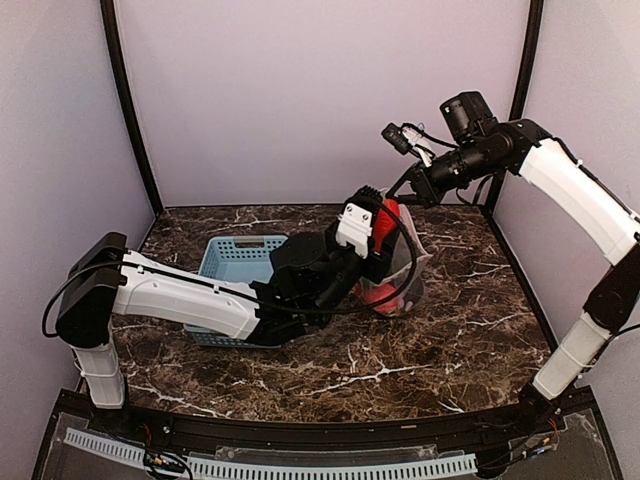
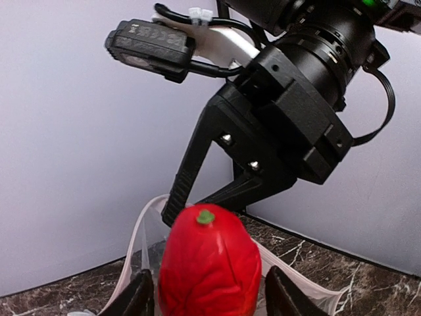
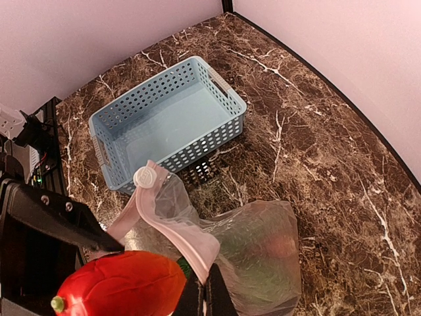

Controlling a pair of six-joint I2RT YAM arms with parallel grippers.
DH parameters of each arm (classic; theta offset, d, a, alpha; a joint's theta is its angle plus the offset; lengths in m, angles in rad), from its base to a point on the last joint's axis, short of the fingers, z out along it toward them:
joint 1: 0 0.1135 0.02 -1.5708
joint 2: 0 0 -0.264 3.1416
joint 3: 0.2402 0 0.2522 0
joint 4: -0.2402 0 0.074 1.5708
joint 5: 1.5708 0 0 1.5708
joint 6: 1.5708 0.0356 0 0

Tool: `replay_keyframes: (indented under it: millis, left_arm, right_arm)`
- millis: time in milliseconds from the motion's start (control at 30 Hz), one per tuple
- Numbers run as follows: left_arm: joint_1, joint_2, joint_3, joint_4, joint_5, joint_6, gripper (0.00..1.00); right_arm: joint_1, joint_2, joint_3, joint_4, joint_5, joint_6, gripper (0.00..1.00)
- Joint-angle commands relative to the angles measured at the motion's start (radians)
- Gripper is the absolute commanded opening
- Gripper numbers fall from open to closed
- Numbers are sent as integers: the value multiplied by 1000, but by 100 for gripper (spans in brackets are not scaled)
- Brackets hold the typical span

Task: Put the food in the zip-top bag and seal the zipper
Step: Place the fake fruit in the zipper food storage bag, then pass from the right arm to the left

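My left gripper (image 1: 385, 228) is opening around an orange-red pepper (image 2: 209, 263) above the open mouth of the clear zip-top bag (image 1: 405, 285). Its fingers (image 2: 139, 297) flank the pepper in the left wrist view. My right gripper (image 3: 212, 296) is shut on the bag's pale pink zipper strip (image 3: 174, 224) and holds the mouth up; it also shows in the top view (image 1: 408, 200). The pepper (image 3: 122, 286) hangs beside that rim. Inside the bag (image 3: 263, 250) I see a green piece (image 3: 253, 266) and a peach fruit (image 3: 283, 245). The other food is hidden.
The light blue slotted basket (image 1: 235, 262) stands left of the bag, partly under my left arm; it looks empty in the right wrist view (image 3: 164, 118). The dark marble table (image 1: 450, 340) is walled by pale panels at the back and sides.
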Motion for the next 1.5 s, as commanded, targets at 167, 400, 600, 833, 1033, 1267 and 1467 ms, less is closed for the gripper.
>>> replay_keyframes:
  millis: [167,400,600,833,1033,1267,1467]
  left_arm:
    - [-1,-99,25,-87,72,-63,77]
    - [-1,-295,6,-374,271,-94,81]
    - [0,-455,-13,-709,338,39,82]
    - [23,-571,-52,-1016,394,103,80]
    - [57,-586,-126,-1019,533,64,74]
    - [58,-496,-151,-893,585,-2,73]
    - [85,-438,-154,-793,601,-77,73]
  right_arm:
    - [8,-35,7,19,11,0,0]
    - [7,-71,-41,34,22,-9,0]
    - [7,-112,-91,38,5,-43,0]
    - [8,-183,-149,22,-44,-95,0]
    - [11,-221,-135,-70,-253,-172,0]
    - [18,-200,-120,-75,-220,-168,0]
    - [26,-180,-119,-80,-262,-176,0]
